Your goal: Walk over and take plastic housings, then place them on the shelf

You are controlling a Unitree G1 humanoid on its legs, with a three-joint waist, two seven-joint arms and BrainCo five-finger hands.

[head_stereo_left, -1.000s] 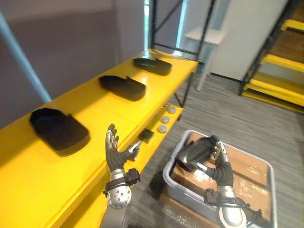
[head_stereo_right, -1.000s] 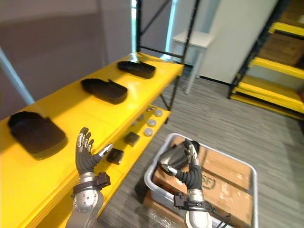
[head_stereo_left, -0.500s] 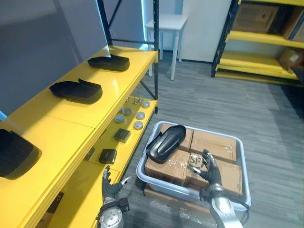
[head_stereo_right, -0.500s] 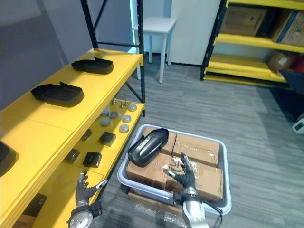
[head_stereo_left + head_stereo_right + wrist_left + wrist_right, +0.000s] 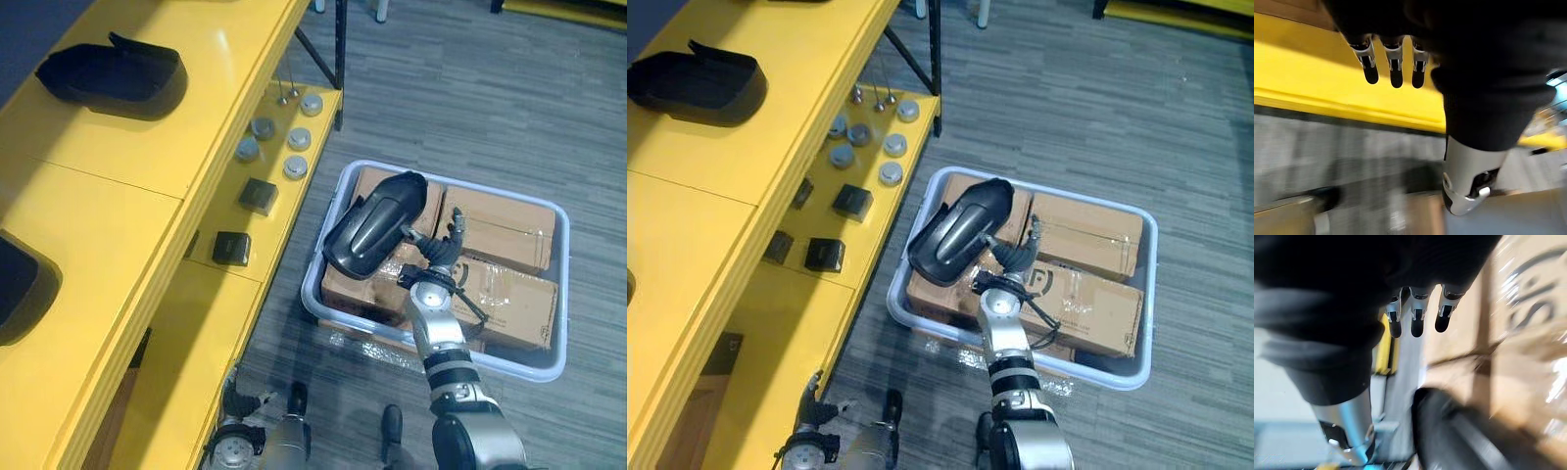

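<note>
Head view: three plastic housings. A far housing point(image 5: 113, 73) and a near housing point(image 5: 15, 289) sit on the yellow shelf point(image 5: 118, 186). The third housing point(image 5: 375, 225) lies on cardboard boxes point(image 5: 500, 294) in a grey bin point(image 5: 561, 294) on grey carpet point(image 5: 470, 98). The right hand point(image 5: 436, 259), above a box earlier, is now just beside it.

Left wrist view: the left hand point(image 5: 1396, 63) is open.

Right wrist view: fingers straight, holding nothing.

The top shelf point(image 5: 118, 196) is bare in a wide stretch between the far housing point(image 5: 113, 73) and the near housing point(image 5: 20, 289) by its back edge. In the grey bin point(image 5: 312, 299), a third housing point(image 5: 372, 225) lies on cardboard boxes point(image 5: 505, 294), domed side up, with the right robot hand point(image 5: 436, 253) spread just beside it. Black blocks point(image 5: 231, 248) and grey discs point(image 5: 295, 166) crowd the lower shelf point(image 5: 211, 313).
</note>
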